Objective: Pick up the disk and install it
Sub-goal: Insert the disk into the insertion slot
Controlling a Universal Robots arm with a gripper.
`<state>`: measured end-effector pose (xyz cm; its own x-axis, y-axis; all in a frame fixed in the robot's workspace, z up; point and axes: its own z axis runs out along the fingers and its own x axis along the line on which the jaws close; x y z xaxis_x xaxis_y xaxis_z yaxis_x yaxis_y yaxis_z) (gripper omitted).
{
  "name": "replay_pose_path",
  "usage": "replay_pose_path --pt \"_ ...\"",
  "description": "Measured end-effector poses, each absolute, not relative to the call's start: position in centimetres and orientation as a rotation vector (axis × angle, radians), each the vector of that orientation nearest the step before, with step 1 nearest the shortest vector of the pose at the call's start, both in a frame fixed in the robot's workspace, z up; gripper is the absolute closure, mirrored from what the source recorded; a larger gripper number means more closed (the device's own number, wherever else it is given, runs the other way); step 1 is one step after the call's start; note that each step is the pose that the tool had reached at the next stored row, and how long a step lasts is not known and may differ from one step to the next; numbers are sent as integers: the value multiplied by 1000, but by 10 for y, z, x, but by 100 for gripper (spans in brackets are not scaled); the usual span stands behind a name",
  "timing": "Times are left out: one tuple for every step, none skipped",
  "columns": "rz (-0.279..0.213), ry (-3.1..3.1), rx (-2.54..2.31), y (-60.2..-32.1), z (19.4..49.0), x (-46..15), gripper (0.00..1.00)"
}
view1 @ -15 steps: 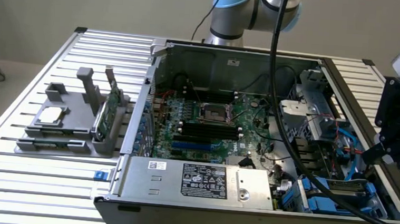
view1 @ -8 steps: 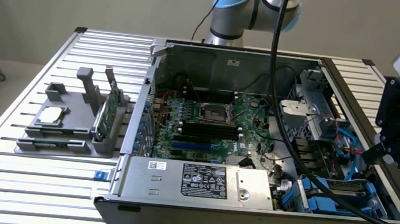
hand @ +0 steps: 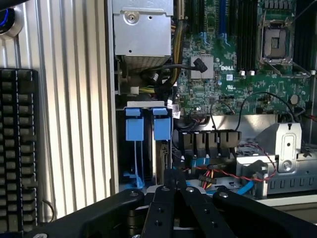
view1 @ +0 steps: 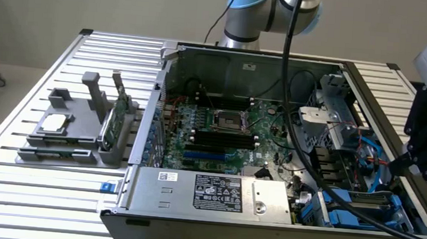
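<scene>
My gripper (hand: 173,174) hangs above the drive-bay corner of the open computer case (view1: 191,219), its black fingers (hand: 159,198) pressed together with nothing between them. In the exterior view the gripper (view1: 415,163) is over the case's right wall. Just ahead of the fingertips, two bright blue carrier handles (hand: 134,128) (hand: 162,127) stand side by side in the drive bay (view1: 369,212). A grey metal edge shows under one of them. I cannot tell whether this is the disk; no labelled face shows.
The motherboard (view1: 224,134) and power supply (view1: 208,192) lie inside the case. A thick black cable (view1: 295,136) runs from the arm across it. A grey holder (view1: 69,137) on the slatted table carries a silver chip and a green card. A black keyboard (hand: 17,148) lies beside the case.
</scene>
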<state>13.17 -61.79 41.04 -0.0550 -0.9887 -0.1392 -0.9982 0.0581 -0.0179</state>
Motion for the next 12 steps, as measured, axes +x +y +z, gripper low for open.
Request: replay_pose_path --pt "124 2217 -2057 -618 410 132 89" --pt "122 2235 -2037 -618 410 132 89" --pt "121 2253 -2016 -618 410 132 89" --pt "119 2271 -1995 -618 410 132 89" --pt "118 2288 -1974 -618 410 132 89" --pt "116 2305 -1953 -618 410 132 89" --pt "114 2323 -1930 -618 409 132 89" --pt "112 2340 -1909 -618 409 132 89" --pt "111 2357 -1887 -618 409 132 89" --pt "109 2374 -1865 -618 409 132 89" --pt "108 2389 -1844 -618 409 132 89" --pt "106 2405 -1822 -618 409 132 89"
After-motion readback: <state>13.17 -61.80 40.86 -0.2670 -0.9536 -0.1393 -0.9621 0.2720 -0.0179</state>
